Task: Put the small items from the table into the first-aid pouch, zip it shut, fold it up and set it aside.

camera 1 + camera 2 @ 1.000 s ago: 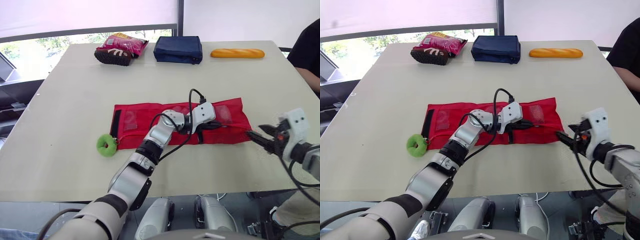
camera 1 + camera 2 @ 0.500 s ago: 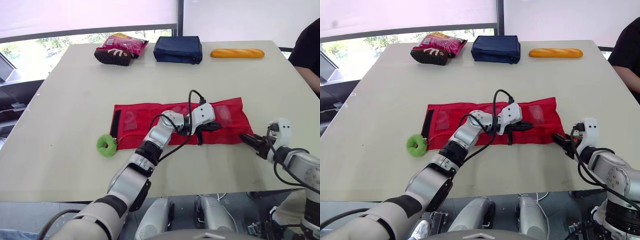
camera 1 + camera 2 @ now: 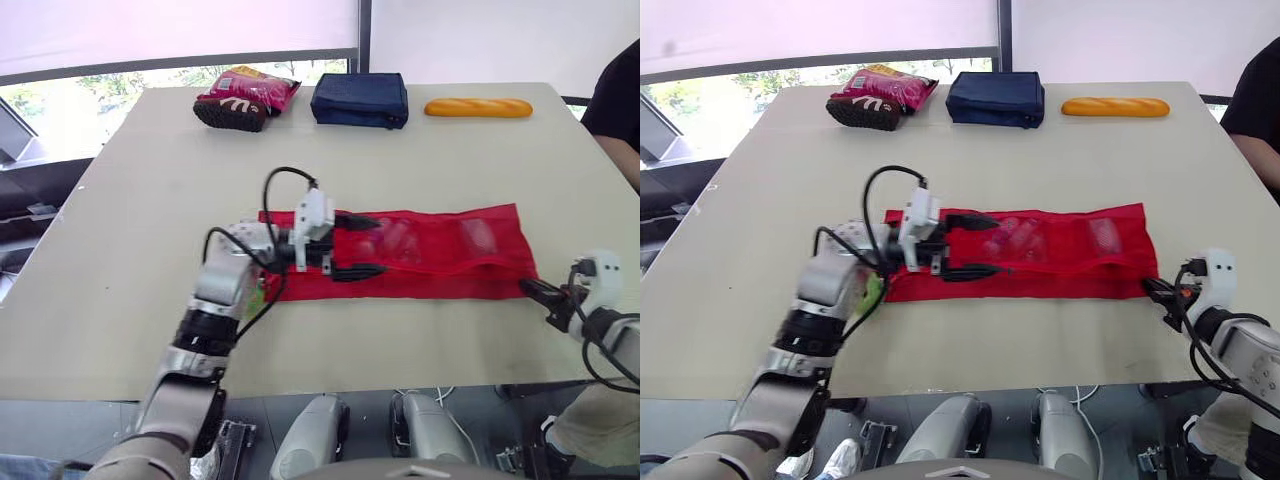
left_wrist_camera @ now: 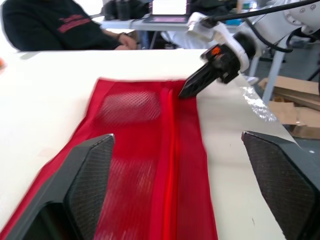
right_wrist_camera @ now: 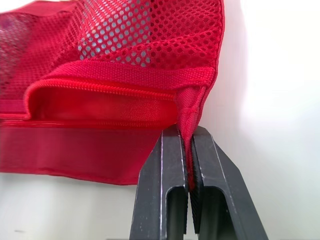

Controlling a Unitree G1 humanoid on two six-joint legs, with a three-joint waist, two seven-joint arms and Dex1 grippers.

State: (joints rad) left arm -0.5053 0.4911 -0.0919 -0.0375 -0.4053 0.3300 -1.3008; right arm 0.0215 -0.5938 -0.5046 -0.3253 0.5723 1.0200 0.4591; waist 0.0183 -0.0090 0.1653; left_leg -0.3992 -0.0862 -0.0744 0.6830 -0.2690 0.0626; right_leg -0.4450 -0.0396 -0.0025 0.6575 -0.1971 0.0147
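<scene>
Right wrist view: the right gripper (image 5: 188, 140) is pinching tight on the end seam of the soft red net pouch (image 5: 125, 100). The pouch is lying flat on the table (image 3: 140, 190), its long side running left to right. Pale little things are showing through its net pockets. The left gripper (image 3: 380, 245) is reaching over its left end, fingers spread wide, holding nothing.

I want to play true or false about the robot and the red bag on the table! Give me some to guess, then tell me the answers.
The right gripper pinches a corner of the red mesh pouch. True.
The left gripper is shut tight. False: its fingers are spread open over the pouch.
The long yellow bread loaf lies on the pouch. False: it lies at the far edge of the table.
The navy blue fabric case sits between the pink snack bag and the loaf. True.
</scene>
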